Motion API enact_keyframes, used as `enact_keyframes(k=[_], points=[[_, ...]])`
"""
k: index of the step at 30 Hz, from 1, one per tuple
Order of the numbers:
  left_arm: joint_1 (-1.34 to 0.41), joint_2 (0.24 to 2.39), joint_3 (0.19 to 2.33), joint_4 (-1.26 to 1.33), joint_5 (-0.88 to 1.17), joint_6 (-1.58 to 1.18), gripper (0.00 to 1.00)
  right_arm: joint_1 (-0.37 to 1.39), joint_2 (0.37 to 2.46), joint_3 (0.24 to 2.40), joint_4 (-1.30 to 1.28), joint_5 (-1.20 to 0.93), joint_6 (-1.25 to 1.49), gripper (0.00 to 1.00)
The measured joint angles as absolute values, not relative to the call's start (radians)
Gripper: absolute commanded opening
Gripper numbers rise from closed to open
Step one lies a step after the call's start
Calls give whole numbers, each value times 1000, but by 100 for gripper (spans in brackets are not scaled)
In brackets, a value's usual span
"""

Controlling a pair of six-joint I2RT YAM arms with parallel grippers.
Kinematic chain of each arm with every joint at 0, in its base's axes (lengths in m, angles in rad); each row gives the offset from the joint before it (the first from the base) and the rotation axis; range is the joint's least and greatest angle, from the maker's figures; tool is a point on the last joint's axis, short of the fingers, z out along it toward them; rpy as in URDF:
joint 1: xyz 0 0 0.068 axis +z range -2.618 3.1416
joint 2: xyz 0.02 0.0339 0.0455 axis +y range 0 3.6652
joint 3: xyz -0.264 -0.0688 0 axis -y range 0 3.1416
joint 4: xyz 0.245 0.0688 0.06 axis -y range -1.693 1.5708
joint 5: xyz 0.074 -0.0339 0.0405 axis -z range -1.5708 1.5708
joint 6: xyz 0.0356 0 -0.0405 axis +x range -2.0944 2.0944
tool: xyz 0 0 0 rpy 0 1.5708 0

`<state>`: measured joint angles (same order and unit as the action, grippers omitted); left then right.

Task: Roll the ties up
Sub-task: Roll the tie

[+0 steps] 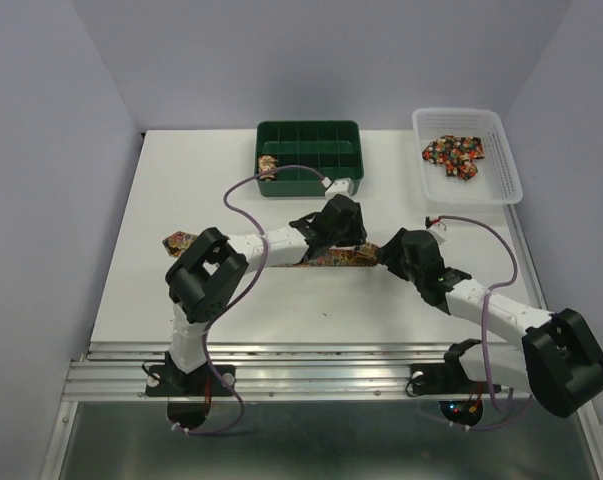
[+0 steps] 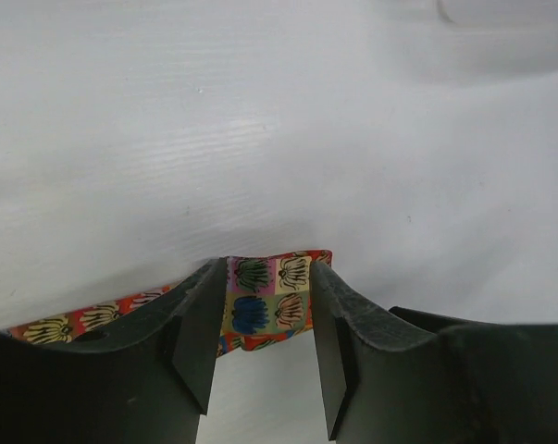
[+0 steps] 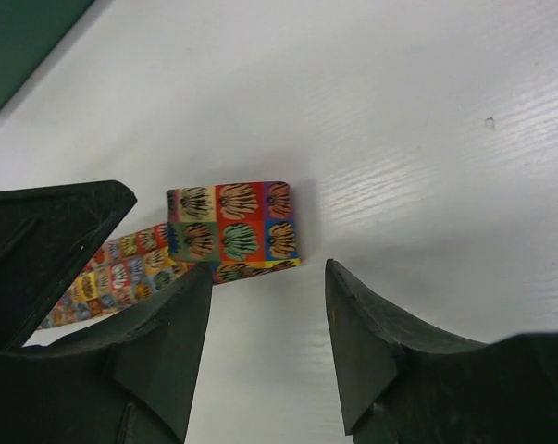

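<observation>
Nearest me, a narrow fabric necktie (image 3: 234, 229) printed in small red, orange, gold and dark squares lay flat across the white table (image 1: 181, 300), between the two arms. The black two-fingered left gripper (image 2: 269, 270) stood over it with jaws spread to either side of the strip, not pinching it. The black right gripper (image 3: 267, 277) hung just short of the tie's end, jaws apart and empty. That end was turned over on itself in a short flat fold.

I judged the cloth light, limp and rather slick, likely to slip loose unless it was pinched across its width at the folded end.

Farther off, a small roll (image 1: 268, 163) in the same print sat in a corner compartment of the dark green plastic divided tray (image 1: 311, 125). More crumpled ties (image 1: 453, 153) lay in the white plastic mesh basket (image 1: 511, 170).
</observation>
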<state>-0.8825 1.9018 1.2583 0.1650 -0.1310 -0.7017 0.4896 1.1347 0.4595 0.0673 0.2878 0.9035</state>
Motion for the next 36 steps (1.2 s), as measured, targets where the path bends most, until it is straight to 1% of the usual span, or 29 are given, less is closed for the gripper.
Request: enact_keyframes(k=[3,7,12,18,21,24,36], points=[[-886,1973,1318,141,-114,-677,52,479,1196,461,70,288,896,54],[-889,2008,1325,111,-102,-666,50,470,1239,461,104,274,892,52],[-888,2013,1325,98,-96,-662,38,462,1278,461,172,247,889,47],[-889,2013,1325,99,-75,-658,35,451,1324,461,205,222,889,41],[-888,2013,1324,100,-65,-659,31,446,1332,461,218,208,889,38],[-889,2012,1317,107,-51,-660,31,442,1334,461,229,202,889,36],[-891,2011,1302,115,-44,-670,31,422,1375,461,267,154,886,35]])
